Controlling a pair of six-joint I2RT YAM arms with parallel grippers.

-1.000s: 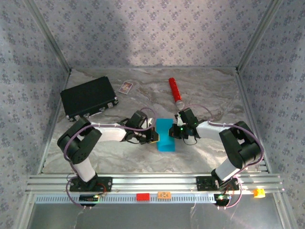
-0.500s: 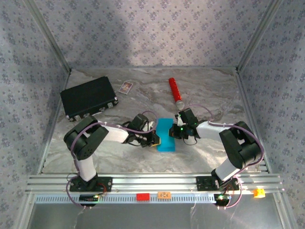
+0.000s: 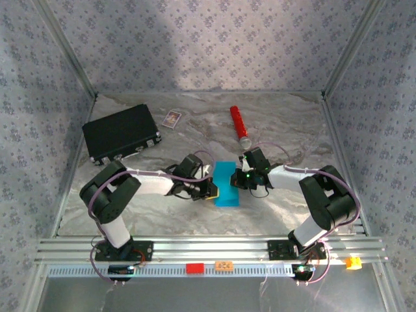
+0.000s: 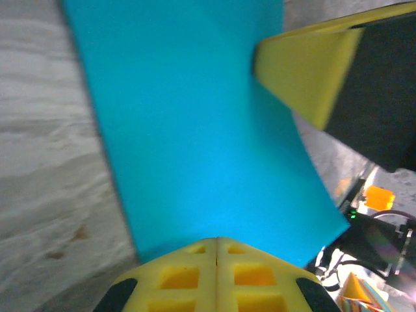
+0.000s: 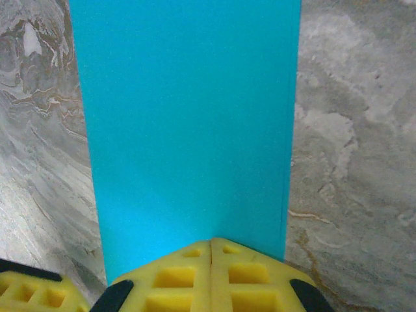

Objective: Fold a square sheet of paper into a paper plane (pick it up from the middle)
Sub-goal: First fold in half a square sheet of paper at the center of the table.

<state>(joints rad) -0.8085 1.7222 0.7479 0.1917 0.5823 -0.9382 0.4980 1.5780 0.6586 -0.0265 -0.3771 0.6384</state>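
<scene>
front rail (image 3: 208, 248): one metal rail ran across the near edge; three small pieces sat by it, a red block (image 3: 194, 267), an orange tag (image 3: 224, 265) and an orange-yellow piece (image 3: 353, 262), all too small to make out.
arms: two; the left arm (image 3: 110, 195) and right arm (image 3: 328, 198) each bent inward toward the middle of the table (image 3: 292, 123).
left gripper (image 3: 209, 189): one; low at the left edge of the paper. on its own wrist camera the yellow fingers (image 4: 175, 279) were pressed together, cut off by the bottom of the frame.
right gripper (image 3: 242, 179): one; low at the paper's right edge, yellow fingers (image 5: 253, 276) pressed together too, with only the tips in frame.
grip: paper met both pairs of tips, but whether an edge was nipped between them was hidden.
sheet of paper (image 3: 226, 184): one, bright cyan, lying mid-table between the two grippers as a narrow upright strip. any fold or layering was hard to see. in the left wrist view (image 4: 195, 130) its right side curved upward and its top ran out of frame; in the right wrist view (image 5: 188, 130) it looked flat, top cut off.
black case (image 3: 121, 133): one, shut, far left, well apart from the paper.
white card (image 3: 171, 118): one, just beside the case's far right corner; its print was unreadable.
red cylinder (image 3: 240, 127): one, lying beyond the paper, its near end paler and indistinct.
</scene>
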